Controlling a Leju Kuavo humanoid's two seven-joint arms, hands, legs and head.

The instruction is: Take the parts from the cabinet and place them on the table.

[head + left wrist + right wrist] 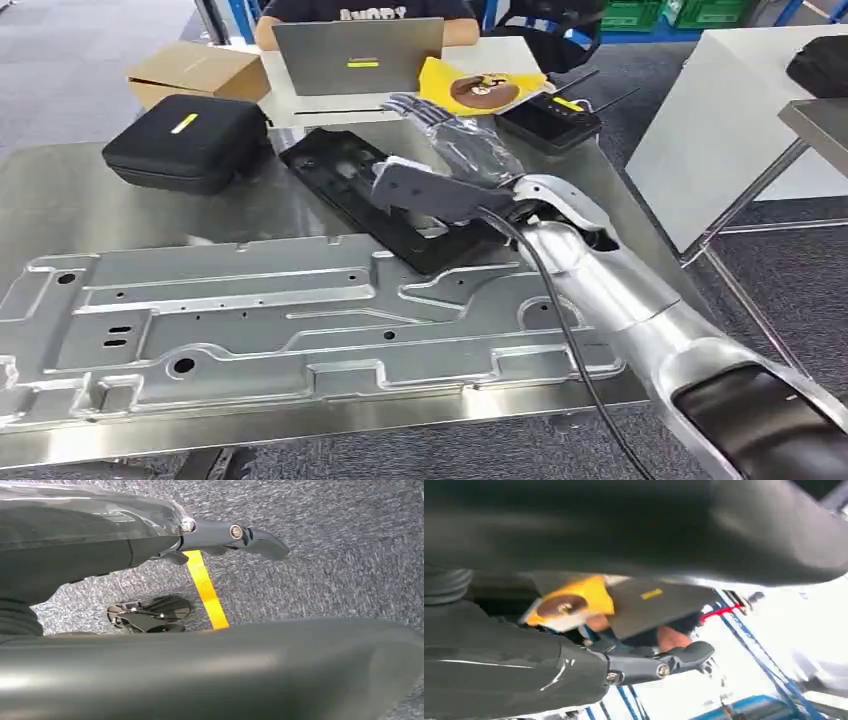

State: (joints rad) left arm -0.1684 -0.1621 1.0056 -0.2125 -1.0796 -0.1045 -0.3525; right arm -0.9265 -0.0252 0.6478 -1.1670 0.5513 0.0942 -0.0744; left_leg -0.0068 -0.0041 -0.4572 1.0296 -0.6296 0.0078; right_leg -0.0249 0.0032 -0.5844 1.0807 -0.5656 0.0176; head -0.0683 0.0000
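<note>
Large silver sheet-metal part (300, 320) — a stamped panel with raised ribs, recessed pockets, slots and round holes — lying flat along the near side of the steel table (60, 200), its long axis running across the head view and its near edge close to the table's front edge. Black part (375, 195) — a flat, elongated, frame-like plastic piece with cut-outs — lying on the table just beyond the silver panel, set diagonally, its nearer end at the panel's far edge.

Right arm (640, 300) extended forward, right hand (440, 150) open (blurred) — fingers (405, 105) spread
</note>
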